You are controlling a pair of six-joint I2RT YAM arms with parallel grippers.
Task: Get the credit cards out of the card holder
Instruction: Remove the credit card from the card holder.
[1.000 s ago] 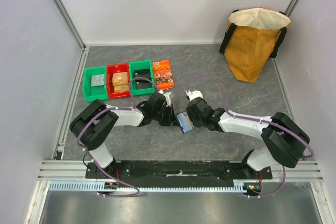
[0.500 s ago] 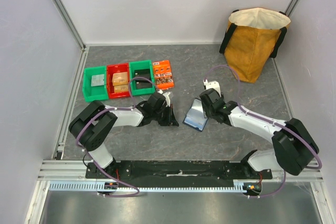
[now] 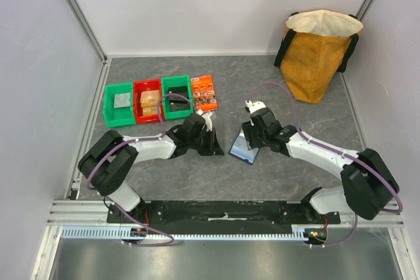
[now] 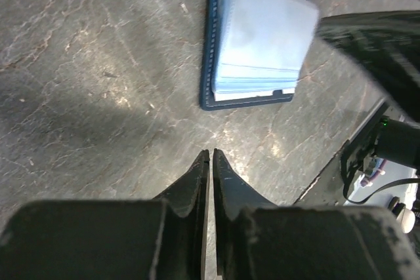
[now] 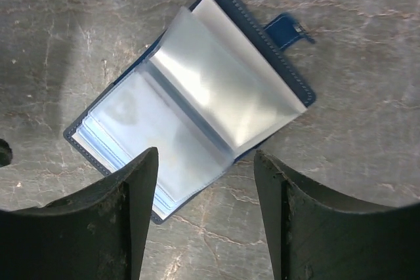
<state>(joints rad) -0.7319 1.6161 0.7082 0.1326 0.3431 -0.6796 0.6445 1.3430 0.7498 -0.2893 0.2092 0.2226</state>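
The card holder (image 3: pixel 243 148) lies open on the grey table, a navy wallet with pale clear sleeves (image 5: pixel 197 93) fanned up and its tab (image 5: pixel 289 31) pointing away. No credit cards show; whatever the sleeves hold is hidden. My right gripper (image 5: pixel 205 157) hovers open just above the holder's near edge, with nothing between its fingers (image 5: pixel 134 188). In the top view the right gripper (image 3: pixel 249 140) sits at the holder's right side. My left gripper (image 4: pixel 211 153) is shut and empty, tips near the table a little short of the card holder (image 4: pixel 259 44), to its left (image 3: pixel 216 149).
Behind the left arm stand a green bin (image 3: pixel 119 104), a red bin (image 3: pixel 148 101) and a second green bin (image 3: pixel 177 96), with an orange printed packet (image 3: pixel 205 93) beside them. A yellow-brown bag (image 3: pixel 318 54) stands at the back right.
The card holder has shifted right and now lies spread open. My right gripper has pulled back to the right with it and widened its jaws. The left gripper stayed shut, barely moving.
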